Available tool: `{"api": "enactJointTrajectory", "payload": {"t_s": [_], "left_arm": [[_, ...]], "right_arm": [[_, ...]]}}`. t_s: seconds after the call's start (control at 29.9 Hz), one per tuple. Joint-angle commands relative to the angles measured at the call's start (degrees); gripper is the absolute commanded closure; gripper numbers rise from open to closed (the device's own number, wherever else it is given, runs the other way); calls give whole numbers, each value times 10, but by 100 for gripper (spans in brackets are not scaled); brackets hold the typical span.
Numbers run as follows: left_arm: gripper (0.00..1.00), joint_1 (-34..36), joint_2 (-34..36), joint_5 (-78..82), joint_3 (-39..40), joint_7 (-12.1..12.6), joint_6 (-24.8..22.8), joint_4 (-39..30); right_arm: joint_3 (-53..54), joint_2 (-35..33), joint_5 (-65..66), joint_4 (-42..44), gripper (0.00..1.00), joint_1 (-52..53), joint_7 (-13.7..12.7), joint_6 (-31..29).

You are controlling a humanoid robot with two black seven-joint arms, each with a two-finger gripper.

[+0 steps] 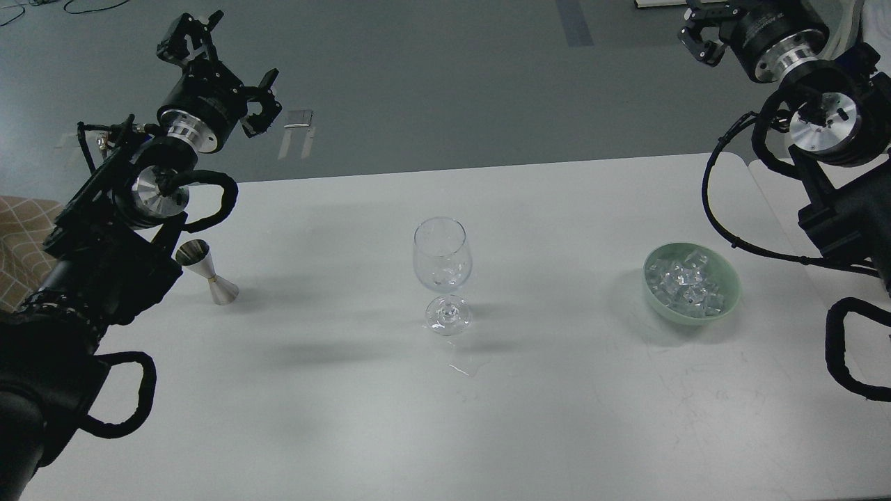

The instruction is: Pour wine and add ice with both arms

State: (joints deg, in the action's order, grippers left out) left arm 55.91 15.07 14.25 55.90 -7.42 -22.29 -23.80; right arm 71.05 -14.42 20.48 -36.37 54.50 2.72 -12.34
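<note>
A clear stemmed wine glass (443,268) stands upright at the table's middle. Faint glints show low in its bowl; I cannot tell whether wine is in it. The ice (686,284) is a heap of small clear cubes in a pale green bowl (728,277) at the right. My left gripper (223,66) is open and empty, raised beyond the table's far left edge. My right gripper (698,31) is open and empty, high at the far right, partly cut by the view's top edge. Both are far from the glass.
A steel jigger (207,272) stands on the table (557,417) at the left, close beside my left forearm; its contents are hidden. A small wet streak (459,369) lies in front of the glass. Grey floor lies beyond the far edge.
</note>
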Motion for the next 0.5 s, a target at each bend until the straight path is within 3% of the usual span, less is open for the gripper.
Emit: {"api": "enactJointTrajectory", "payload": {"t_s": [0.0,0.47], "left_arm": [[1,5,2,0,1,-1,-1,0],[1,7,15,-5,4,-1,-15,-1]], "right_arm": [[0,4,0,0,0,1,0,0],[0,6,0,0,0,7,0,4]]}}
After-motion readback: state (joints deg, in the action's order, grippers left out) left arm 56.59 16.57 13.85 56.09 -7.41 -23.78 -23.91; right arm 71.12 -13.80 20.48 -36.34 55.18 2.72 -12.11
